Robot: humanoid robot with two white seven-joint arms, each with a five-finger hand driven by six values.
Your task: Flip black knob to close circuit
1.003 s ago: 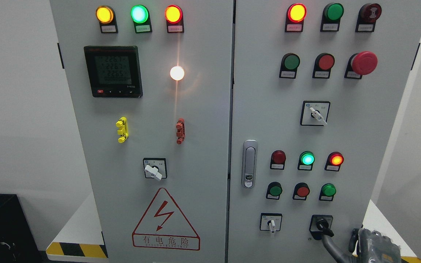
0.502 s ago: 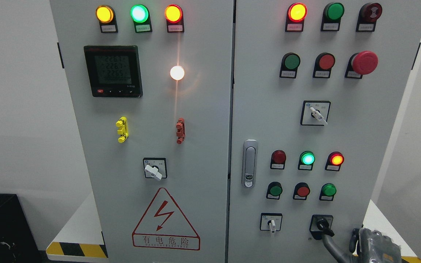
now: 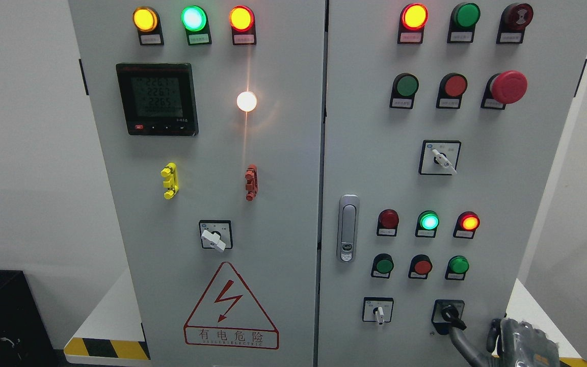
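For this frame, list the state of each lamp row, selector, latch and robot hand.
Top-left lamps: yellow, green, red all lit.
White lamp: lit.
Meter: display on.
Top-right red lamp: lit; green beside it dark.
Mid-right lamps: green and right red lit, left red dark.
Black knob: pointing lower right, ungrasped.
Right hand: low right, a finger at the knob.

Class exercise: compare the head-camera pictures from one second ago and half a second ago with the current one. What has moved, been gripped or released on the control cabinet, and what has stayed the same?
Nothing visibly changed. The right hand stays low at the bottom right, one finger reaching toward the black knob, whose handle keeps pointing down to the right. Every lamp keeps its state.
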